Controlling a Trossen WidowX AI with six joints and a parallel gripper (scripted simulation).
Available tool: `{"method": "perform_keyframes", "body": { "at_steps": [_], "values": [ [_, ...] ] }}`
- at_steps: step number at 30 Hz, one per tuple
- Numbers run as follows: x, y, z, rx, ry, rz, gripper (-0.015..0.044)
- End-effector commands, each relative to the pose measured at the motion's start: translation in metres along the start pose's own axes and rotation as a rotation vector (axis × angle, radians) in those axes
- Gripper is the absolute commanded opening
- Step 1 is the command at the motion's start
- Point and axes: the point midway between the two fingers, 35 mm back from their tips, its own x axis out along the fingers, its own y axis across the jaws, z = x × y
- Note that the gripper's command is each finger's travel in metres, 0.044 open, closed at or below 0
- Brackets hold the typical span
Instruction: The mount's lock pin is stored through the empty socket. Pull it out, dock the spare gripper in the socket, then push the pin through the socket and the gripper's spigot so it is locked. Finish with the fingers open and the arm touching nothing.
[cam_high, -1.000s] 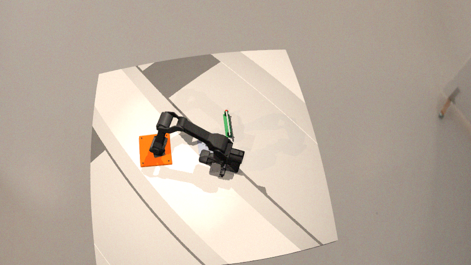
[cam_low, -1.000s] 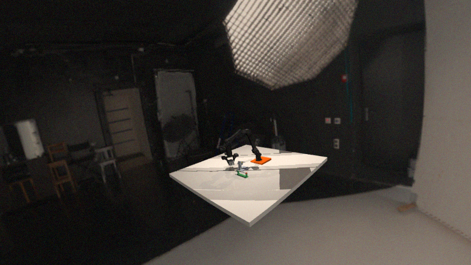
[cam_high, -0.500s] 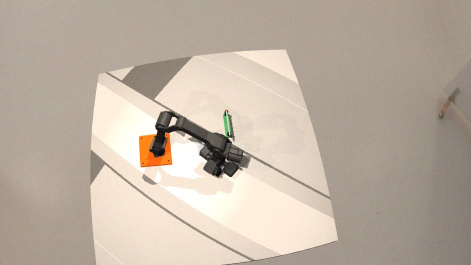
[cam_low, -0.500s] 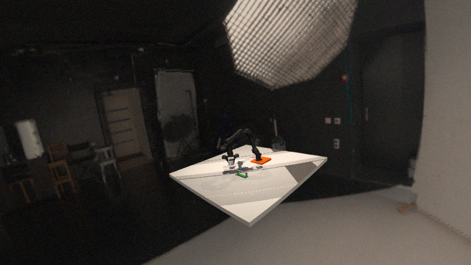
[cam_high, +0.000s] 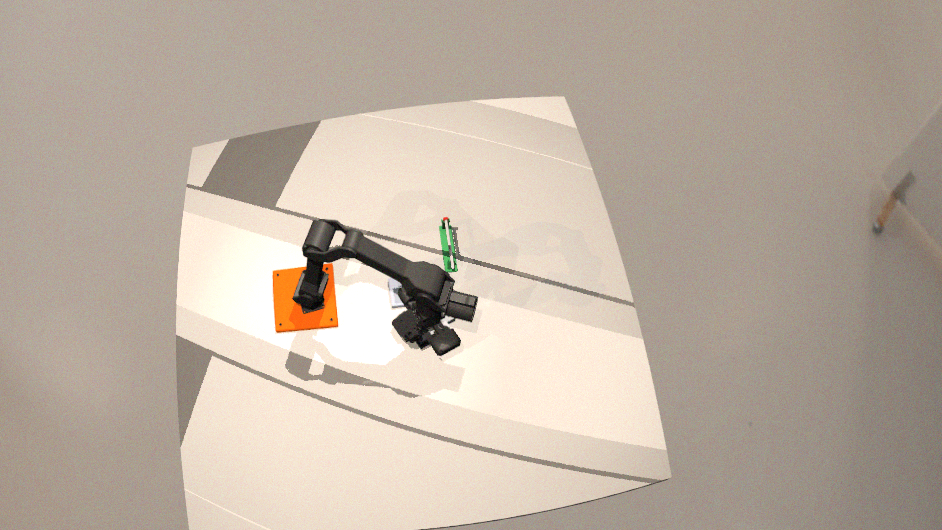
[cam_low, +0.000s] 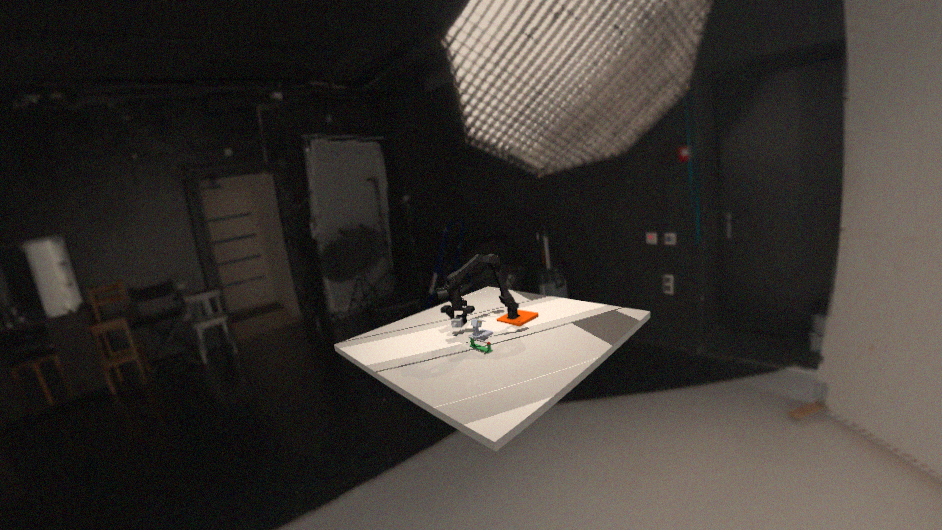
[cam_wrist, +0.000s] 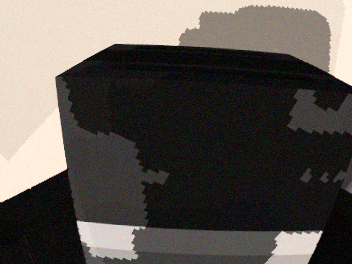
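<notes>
We note the black parallel-jaw gripper (cam_high: 426, 332) (cam_low: 457, 316) (cam_wrist: 195, 168) part-way open, stopped on a load; between its fingers we have a black boxy block with a pale grey band (cam_low: 458, 323) (cam_wrist: 200, 155), taken to be the spare gripper; it fills most of the wrist view, and its spigot cannot be made out there.

The light grey mount with an upright socket (cam_high: 395, 294) (cam_low: 476, 328) is near the gripper, apart from it, on the side toward the arm's base; in the top view the arm covers part of it, so the socket's inside cannot be read; the load is outside the socket.

The slim white lock pin with a red head (cam_high: 449, 245) (cam_low: 488, 343) lies along the long green holder (cam_high: 444, 247) (cam_low: 480, 346), farther from the gripper, past the mount in the exterior view; the square orange base plate (cam_high: 281, 321) (cam_low: 528, 319) is well apart from the gripper, under the arm's foot; the pin is out of the socket.
</notes>
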Motion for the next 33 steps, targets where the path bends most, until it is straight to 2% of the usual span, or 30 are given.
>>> {"method": "perform_keyframes", "body": {
  "at_steps": [1,10,19,33],
  "values": [
    [-0.001,-0.001,0.001,0.089,0.004,0.005,0.0000],
    [0.000,-0.002,0.001,0.178,0.004,0.005,0.0000],
    [0.030,-0.003,0.001,0.240,0.004,0.005,0.0000],
    [0.046,-0.003,0.002,0.241,0.004,0.005,0.0000]
  ]
}}
